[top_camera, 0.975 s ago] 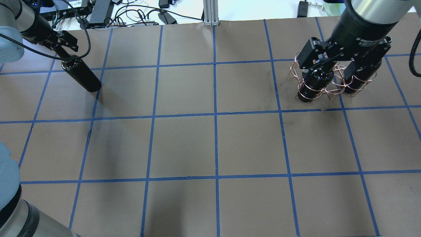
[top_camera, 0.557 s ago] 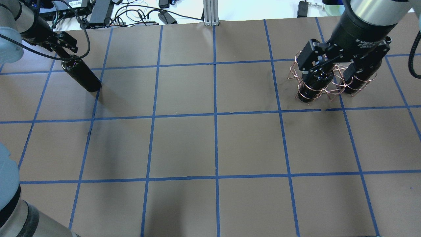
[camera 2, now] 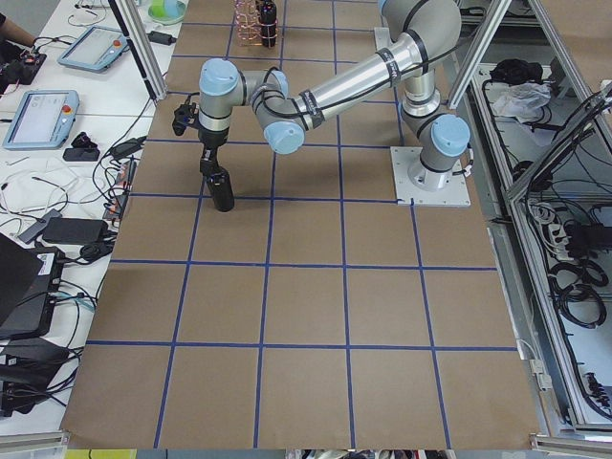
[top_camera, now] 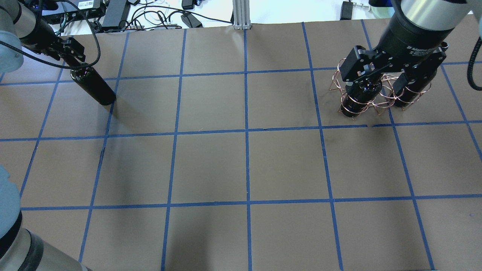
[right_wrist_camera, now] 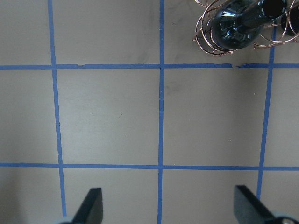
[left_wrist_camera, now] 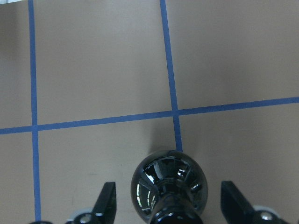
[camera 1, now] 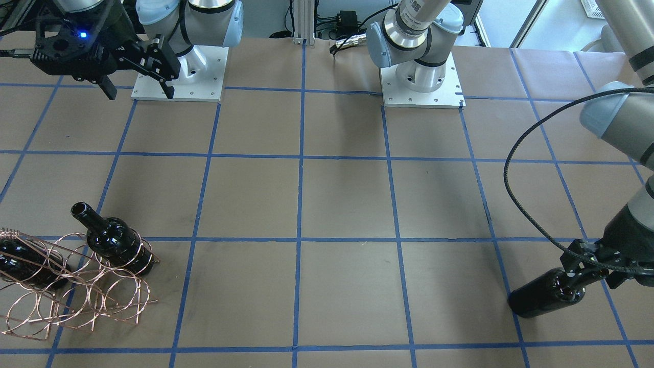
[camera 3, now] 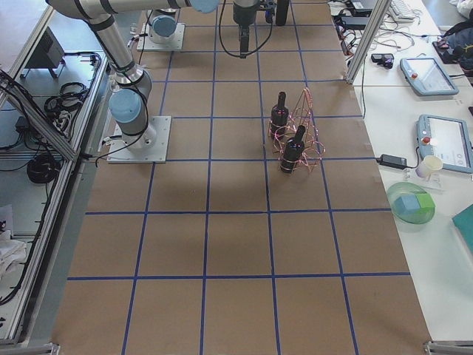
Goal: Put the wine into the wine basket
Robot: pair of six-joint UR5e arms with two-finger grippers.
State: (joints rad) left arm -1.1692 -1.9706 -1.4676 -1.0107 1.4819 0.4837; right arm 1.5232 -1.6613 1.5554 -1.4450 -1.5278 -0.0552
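Wine (top_camera: 93,87) is seen upright near the table's (top_camera: 244,169) far left corner, unmoved. Left gripper (top_camera: 72,56), spread wide about the neck without contact, is shifted slightly toward that corner. Right gripper (top_camera: 381,81) is held wide open and empty over bare table beside the wine basket (camera 1: 97,294) near the far right corner.

Three wine bottles: the first wine bottle (camera 1: 115,244), the second wine bottle (camera 1: 24,263) and the third wine bottle (camera 1: 544,299). Two of them sit in the basket and one stands apart on the desk (camera 1: 347,204).

One copper wire wine basket (camera 1: 87,301).

Two robot arms, the left arm (camera 1: 416,38) and the right arm (camera 1: 191,20).

Two tools, the left tool (top_camera: 74,63) and the right tool (right_wrist_camera: 169,207).

Two white base plates, the first plate (camera 1: 153,94) and the second plate (camera 1: 444,99).
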